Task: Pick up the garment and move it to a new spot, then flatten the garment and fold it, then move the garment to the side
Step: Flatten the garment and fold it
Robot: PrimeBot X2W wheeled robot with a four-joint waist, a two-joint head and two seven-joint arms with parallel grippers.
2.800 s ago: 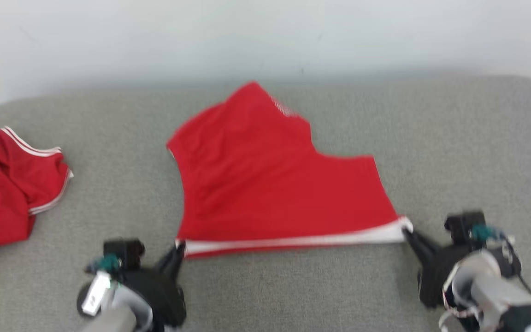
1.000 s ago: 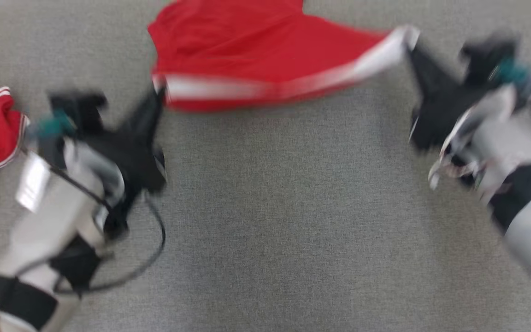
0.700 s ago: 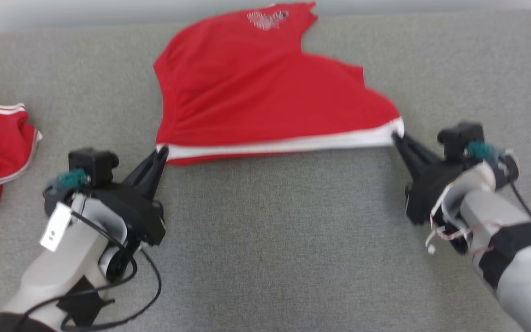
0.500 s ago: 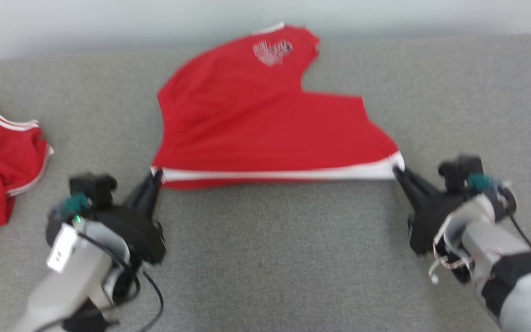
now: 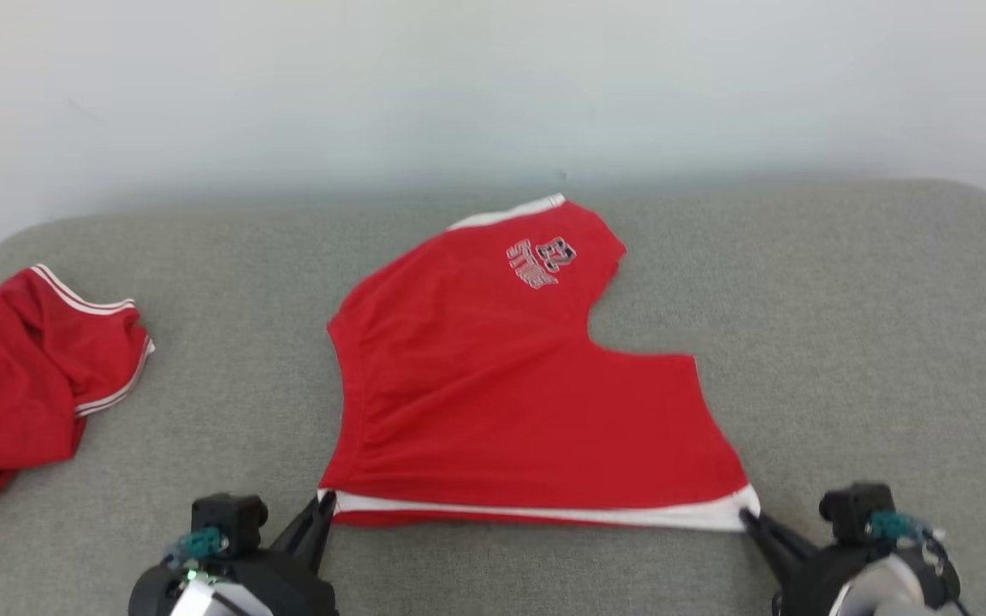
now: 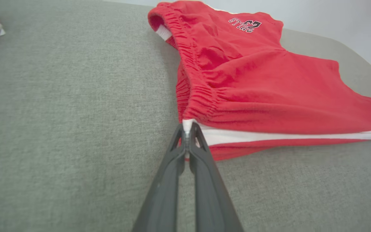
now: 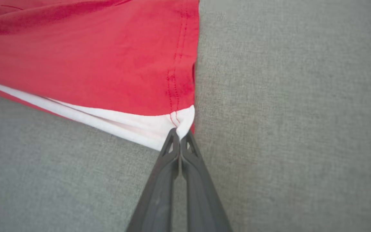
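The red shorts (image 5: 510,385) are lying spread out around the middle of the gray worktop (image 5: 844,299). The leg with the logo (image 5: 542,259) is pointing toward the wall (image 5: 459,85), and the white side stripe (image 5: 544,513) is running along the near edge. Another red garment (image 5: 22,385) is sitting bunched up at the worktop's left end, well apart from the shorts. The left pincer (image 5: 324,505) is pinching the stripe's waistband corner, fingers pressed together on the cloth. The right pincer (image 5: 747,516) is doing the same at the leg-hem corner. The stripe is stretching pretty much straight between them. Both arms are reaching in low from the near side, the left fingers angling up-right and the right fingers up-left.
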